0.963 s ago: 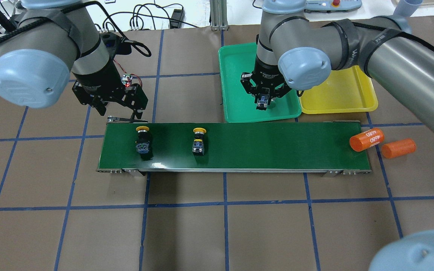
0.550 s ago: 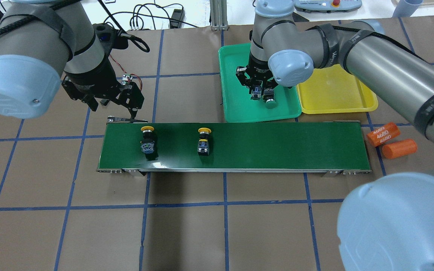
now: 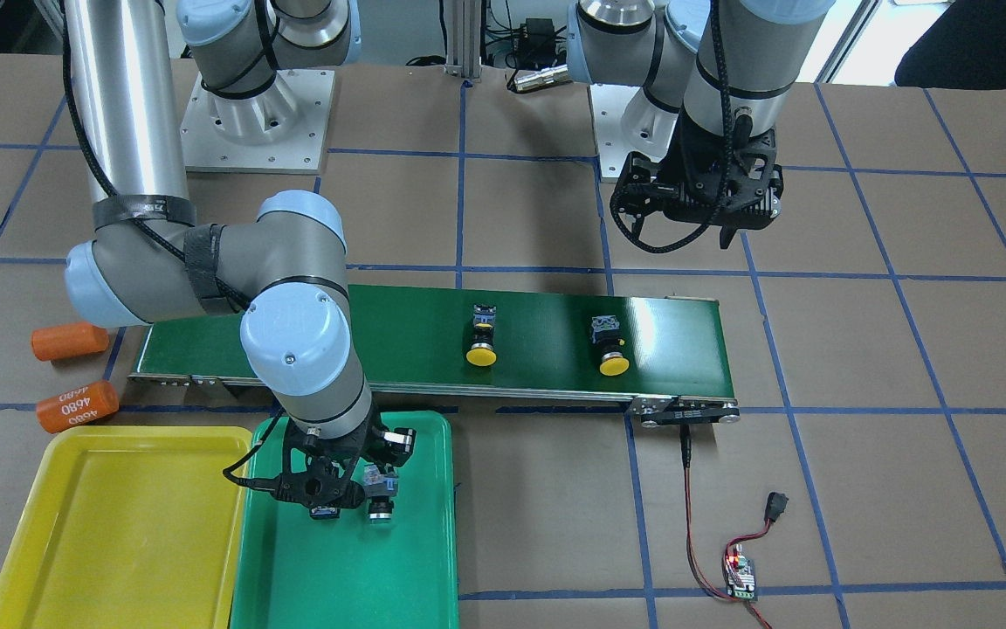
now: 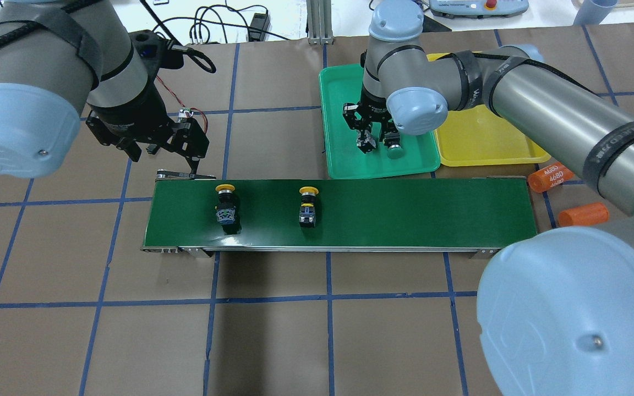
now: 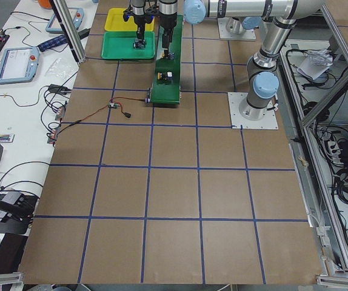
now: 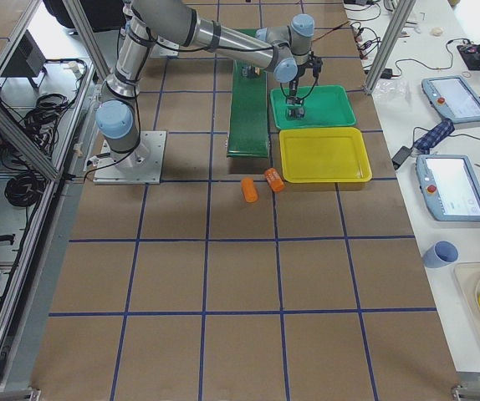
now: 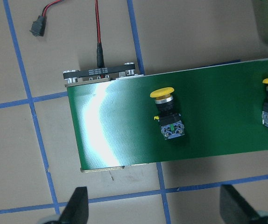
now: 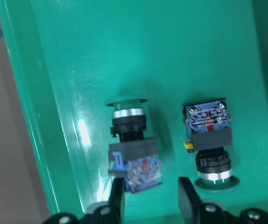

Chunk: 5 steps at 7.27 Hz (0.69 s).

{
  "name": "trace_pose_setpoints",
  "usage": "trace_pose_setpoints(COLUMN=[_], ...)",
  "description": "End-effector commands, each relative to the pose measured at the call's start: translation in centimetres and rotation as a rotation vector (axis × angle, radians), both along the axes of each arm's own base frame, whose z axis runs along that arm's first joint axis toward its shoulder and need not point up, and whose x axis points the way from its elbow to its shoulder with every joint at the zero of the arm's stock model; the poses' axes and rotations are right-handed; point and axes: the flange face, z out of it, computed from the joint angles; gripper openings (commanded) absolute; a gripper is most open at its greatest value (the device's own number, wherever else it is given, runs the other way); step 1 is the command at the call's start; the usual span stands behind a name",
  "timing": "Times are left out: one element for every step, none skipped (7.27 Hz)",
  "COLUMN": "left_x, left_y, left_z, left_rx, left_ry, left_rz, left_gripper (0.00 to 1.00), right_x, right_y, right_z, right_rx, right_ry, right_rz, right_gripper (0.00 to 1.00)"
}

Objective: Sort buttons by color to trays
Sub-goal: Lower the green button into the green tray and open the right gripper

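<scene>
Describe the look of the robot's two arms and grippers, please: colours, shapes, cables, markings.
The left arm and the right arm are silver-grey tubes with pale blue round joint caps. Black straps, white-lettered on the right arm, hold a black ribbed cable along each. The left gripper and the right gripper are black, with two fingers each and white lettering too small to read.

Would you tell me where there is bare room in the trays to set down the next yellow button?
The yellow tray is bare from rim to rim. The green tray is crowded at its end beside the conveyor, where two green buttons lie beneath the right gripper; its other half is bare.
</scene>
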Motion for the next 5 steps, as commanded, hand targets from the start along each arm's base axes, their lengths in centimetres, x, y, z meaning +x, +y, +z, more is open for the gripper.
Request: trace_pose_setpoints(left_x=[0.4, 0.4, 0.6, 0.6, 0.5], left_y=[-0.5, -0.3, -0.4, 0.0, 0.4], left_z=[0.9, 0.8, 0.8, 1.0, 0.8], left_rx=[-0.003, 0.013, 0.012, 0.009, 0.012], left_ry=[-0.001, -0.002, -0.004, -0.005, -0.001], left_rz=[0.01, 0.01, 0.013, 0.013, 0.01], left_gripper=[1.0, 1.0, 1.0, 1.0, 1.0], right_x=[-0.2, -0.3, -1.1, -2.5, -4.4], right_y=[0.1, 0.4, 1.1, 1.8, 3.2], right_z=[0.2, 1.6, 1.6, 3.3, 4.0], right_rx=[-0.003, -0.013, 0.022, 0.01, 0.027], right_ry=[0.004, 0.0, 0.008, 0.006, 0.005], right_rz=[0.015, 0.01, -0.003, -0.022, -0.043], right_gripper=[1.0, 1.0, 1.0, 1.0, 1.0])
